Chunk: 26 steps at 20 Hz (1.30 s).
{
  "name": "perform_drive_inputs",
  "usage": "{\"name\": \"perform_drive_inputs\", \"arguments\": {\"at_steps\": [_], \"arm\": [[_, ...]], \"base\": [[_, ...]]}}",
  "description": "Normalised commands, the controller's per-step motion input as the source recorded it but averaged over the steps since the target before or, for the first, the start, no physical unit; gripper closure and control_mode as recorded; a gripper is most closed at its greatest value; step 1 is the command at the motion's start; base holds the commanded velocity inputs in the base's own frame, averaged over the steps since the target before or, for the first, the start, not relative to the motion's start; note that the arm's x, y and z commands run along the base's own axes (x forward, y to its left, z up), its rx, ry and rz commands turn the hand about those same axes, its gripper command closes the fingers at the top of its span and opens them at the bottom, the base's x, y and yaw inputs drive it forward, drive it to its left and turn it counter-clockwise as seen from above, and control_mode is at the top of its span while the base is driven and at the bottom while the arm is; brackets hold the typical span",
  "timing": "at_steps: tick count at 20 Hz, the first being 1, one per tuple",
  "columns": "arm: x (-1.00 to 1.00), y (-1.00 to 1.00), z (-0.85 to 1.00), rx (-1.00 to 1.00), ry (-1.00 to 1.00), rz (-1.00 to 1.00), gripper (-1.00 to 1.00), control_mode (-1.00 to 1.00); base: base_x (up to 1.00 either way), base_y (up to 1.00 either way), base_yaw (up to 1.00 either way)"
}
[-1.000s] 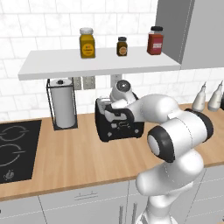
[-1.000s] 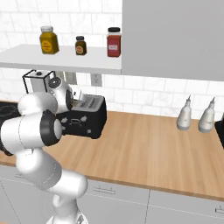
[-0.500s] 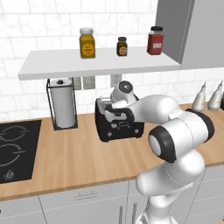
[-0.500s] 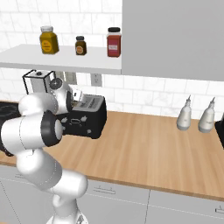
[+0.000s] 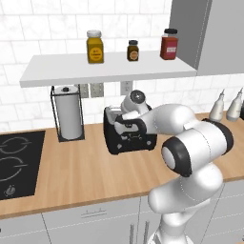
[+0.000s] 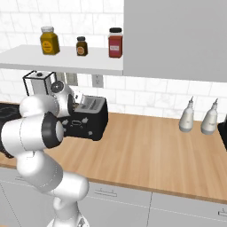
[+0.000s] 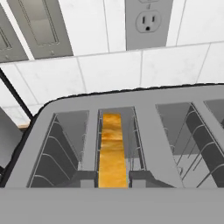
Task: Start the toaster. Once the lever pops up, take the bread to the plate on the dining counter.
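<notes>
The toaster (image 5: 128, 137) stands on the wooden surface (image 5: 86, 176) against the tiled wall, just right of a paper towel roll (image 5: 69, 112) and below a shelf (image 5: 105, 69) carrying three jars. The arm reaches over its top. In the hand view the bread (image 7: 112, 151) sits upright in the second slot from the left, orange-brown crust upward, and the two dark fingers (image 7: 85, 177) stand on either side of the crust, closed in on the slice.
</notes>
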Motion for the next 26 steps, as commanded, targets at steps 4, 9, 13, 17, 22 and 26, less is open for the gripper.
{"name": "perform_drive_inputs", "arguments": {"at_steps": [4, 9, 13, 17, 22, 26], "arm": [[0.01, 0.00, 0.00, 0.00, 0.00, 0.00, 1.00, -1.00], [-0.14, 0.00, 0.21, 0.00, -0.11, 0.00, 1.00, -1.00], [-0.28, 0.00, 0.33, 0.00, -0.33, 0.00, 1.00, -1.00], [-0.14, 0.02, 0.50, 0.00, -0.25, 0.00, 1.00, -1.00], [-0.37, 0.05, 0.72, 0.00, -0.08, 0.00, 1.00, -1.00], [-0.59, 0.02, 0.61, 0.01, 0.00, 0.00, 1.00, -1.00]], "base": [[0.00, 0.00, 0.00], [0.00, 0.00, 0.00], [0.00, 0.00, 0.00], [0.00, 0.00, 0.00], [0.00, 0.00, 0.00], [0.00, 0.00, 0.00]]}}
